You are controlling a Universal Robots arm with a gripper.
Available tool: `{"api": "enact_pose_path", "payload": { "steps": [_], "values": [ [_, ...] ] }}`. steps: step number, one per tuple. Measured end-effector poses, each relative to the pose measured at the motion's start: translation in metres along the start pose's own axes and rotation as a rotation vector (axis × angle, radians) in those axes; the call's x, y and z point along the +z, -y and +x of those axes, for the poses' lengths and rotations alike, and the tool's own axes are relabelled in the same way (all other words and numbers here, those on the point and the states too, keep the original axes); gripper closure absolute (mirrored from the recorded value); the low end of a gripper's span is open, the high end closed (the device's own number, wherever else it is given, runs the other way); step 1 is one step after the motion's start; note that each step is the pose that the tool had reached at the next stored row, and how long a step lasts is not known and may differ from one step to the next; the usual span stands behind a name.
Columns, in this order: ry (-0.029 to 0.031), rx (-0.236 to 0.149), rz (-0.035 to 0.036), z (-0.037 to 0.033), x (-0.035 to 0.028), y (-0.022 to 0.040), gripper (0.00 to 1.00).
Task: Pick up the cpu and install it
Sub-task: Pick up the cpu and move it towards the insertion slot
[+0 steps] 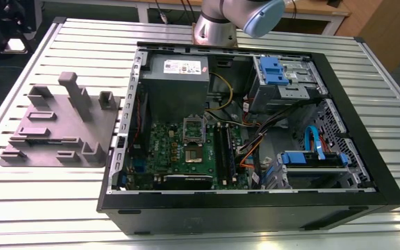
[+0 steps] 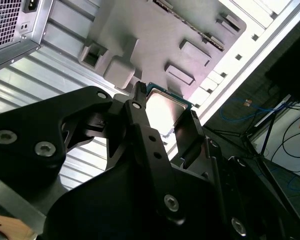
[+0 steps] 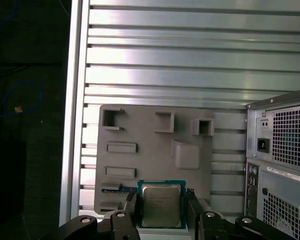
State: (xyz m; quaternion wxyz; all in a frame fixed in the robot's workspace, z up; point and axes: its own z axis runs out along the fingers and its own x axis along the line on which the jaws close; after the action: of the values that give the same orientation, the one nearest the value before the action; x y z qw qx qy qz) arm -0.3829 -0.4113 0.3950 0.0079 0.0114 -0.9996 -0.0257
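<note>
Silvery-topped, the cpu (image 3: 161, 202) is being clamped by the hand (image 3: 162, 211) above the grey holder tray (image 3: 155, 150) at the counter's (image 3: 165, 65) edge. The carry is judged underway, with square alignment over the motherboard socket (image 1: 195, 154) being called for next.

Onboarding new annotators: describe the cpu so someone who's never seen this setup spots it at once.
In the first wrist view, find the grey fixture plate on the slatted metal table, beside the computer case. Seen against that plate, the end effector grips the cpu, a small flat square chip. Its shiny silver top and green rim stand out from the plate's matte grey blocks.
</note>
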Motion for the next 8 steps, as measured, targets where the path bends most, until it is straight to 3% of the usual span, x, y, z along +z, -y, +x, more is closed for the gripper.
{"api": "enact_pose_path", "payload": {
  "steps": [8],
  "values": [
    [-0.0001, 0.0, 0.0001, -0.0022, -0.0001, 0.0, 0.53]
  ]
}}
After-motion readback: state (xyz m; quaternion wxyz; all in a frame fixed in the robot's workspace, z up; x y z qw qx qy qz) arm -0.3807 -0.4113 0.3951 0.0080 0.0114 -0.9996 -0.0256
